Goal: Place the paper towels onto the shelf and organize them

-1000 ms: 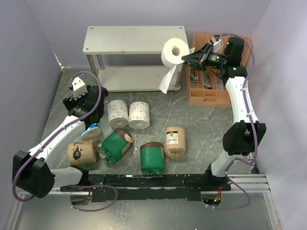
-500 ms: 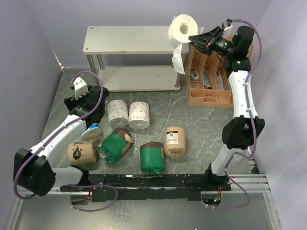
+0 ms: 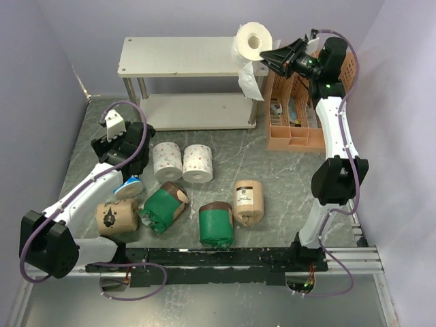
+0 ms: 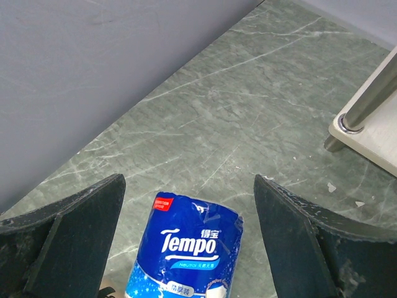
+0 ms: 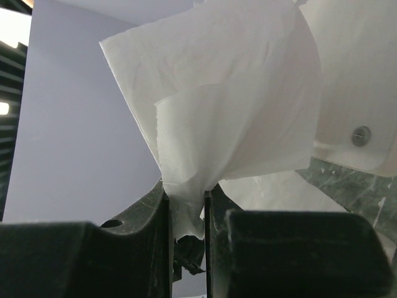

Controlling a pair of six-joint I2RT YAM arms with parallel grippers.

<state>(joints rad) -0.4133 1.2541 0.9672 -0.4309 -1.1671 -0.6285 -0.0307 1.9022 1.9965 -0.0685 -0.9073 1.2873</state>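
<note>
My right gripper [image 3: 267,54] is shut on the plain white roll [image 3: 251,42] and holds it in the air over the right end of the shelf's top board [image 3: 184,56]; a loose sheet hangs from it. In the right wrist view the white paper [image 5: 217,118] is pinched between my fingers. My left gripper [image 3: 129,182] is open above the blue-wrapped roll [image 4: 186,248], which lies on the table between its fingers. Two pink-dotted white rolls [image 3: 167,161] [image 3: 198,163], two green rolls [image 3: 163,208] [image 3: 216,225] and two kraft rolls [image 3: 116,216] [image 3: 248,200] lie on the table.
An orange slotted file organizer [image 3: 294,112] stands right of the shelf, under my right arm. The shelf's lower board [image 3: 191,110] holds nothing. A silver shelf post [image 4: 366,112] shows at the right of the left wrist view. Purple walls close in left, back and right.
My right gripper has carried the white roll a little higher and further back over the top board, then shifted it slightly left. The left arm has barely moved.
</note>
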